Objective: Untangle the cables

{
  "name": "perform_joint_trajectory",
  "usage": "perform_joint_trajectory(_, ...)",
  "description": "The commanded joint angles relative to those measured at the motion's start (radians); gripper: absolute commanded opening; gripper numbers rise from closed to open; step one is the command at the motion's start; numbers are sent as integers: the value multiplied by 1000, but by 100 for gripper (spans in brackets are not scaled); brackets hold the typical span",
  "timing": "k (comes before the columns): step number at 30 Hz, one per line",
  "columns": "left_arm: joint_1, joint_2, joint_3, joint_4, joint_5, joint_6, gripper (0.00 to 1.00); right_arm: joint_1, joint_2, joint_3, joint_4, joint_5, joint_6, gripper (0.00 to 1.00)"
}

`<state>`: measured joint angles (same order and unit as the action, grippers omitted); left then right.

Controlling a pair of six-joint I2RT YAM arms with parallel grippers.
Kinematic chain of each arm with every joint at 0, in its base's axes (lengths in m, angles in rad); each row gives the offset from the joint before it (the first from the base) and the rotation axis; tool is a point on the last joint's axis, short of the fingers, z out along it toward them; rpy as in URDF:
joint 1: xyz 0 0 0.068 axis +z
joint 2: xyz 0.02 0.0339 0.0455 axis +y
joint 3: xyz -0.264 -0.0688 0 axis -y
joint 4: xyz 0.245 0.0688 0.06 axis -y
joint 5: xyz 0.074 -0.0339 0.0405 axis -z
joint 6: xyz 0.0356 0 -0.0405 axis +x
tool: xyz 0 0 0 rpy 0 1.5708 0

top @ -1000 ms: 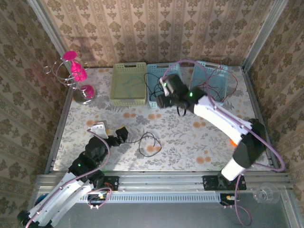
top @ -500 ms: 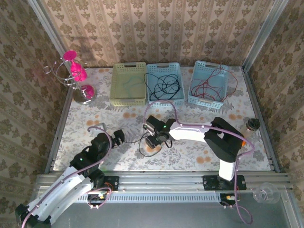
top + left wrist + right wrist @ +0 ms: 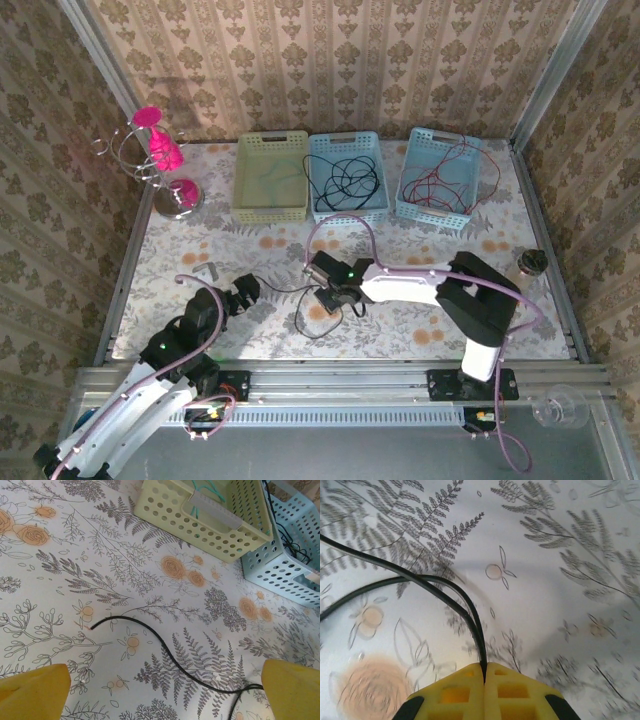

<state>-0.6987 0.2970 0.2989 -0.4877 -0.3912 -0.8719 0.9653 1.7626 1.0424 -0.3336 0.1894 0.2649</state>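
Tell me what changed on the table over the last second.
The right gripper swung from over the middle blue basket down to the loose black cable on the table, and its jaws are now shut on it. The left gripper eased slightly left, jaws open. The yellow basket and pink stand stayed put.

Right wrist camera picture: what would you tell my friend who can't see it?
The right gripper, yellow, is pinched shut on a black cable at the bottom edge. Two strands of it curve away to the left over a white table cover printed with ferns and orange flowers.
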Motion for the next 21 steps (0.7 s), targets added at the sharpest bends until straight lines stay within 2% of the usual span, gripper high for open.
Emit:
perform_joint_trajectory(1, 6, -7, -1, -3, 25, -11, 99, 4, -177, -11, -24, 73, -2, 0)
perform_joint_trajectory(6, 6, -7, -11, 11, 42, -14, 99, -11, -394, -4, -74, 139, -27, 0)
perform_joint_trajectory(11, 6, 0, -59, 78, 94, -37, 98, -109, -496, 90, -75, 141, -53, 0)
perform_joint_trajectory(15, 5, 38, -106, 184, 169, -63, 98, -257, -423, 243, -78, 101, -44, 0)
perform_joint_trajectory(21, -15, 150, -70, 225, 234, -51, 98, -435, -129, 580, -149, 59, -23, 0)
